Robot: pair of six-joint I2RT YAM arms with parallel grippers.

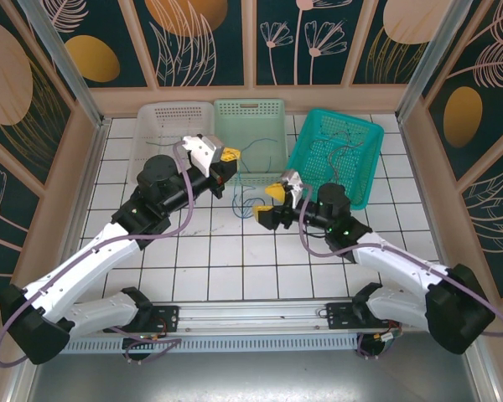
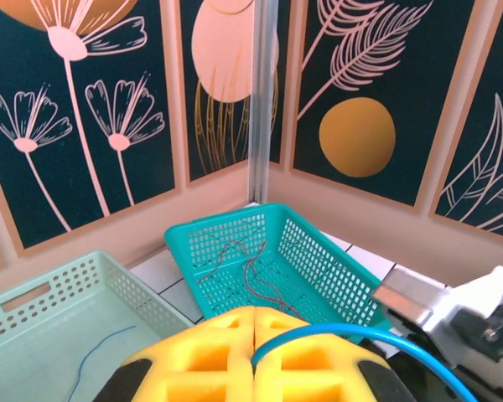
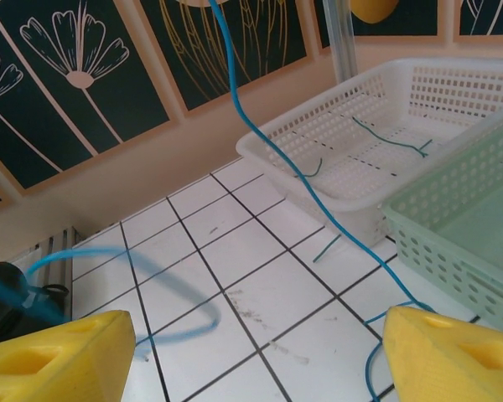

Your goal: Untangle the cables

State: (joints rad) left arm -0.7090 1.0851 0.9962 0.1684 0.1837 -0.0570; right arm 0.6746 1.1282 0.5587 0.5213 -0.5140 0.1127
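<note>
Left wrist view: my left gripper (image 2: 253, 332) clamps the blue cable (image 2: 344, 332); my right gripper (image 3: 256, 339) stands released. Light, limp wire; I judge its hanging stretch best to pinch.

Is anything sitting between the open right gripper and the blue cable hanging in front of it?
Nothing visible. The blue cable hangs over bare tiles just ahead of the right gripper and its open fingers. The white basket and the pale green basket stand beyond it, off to the right.
</note>
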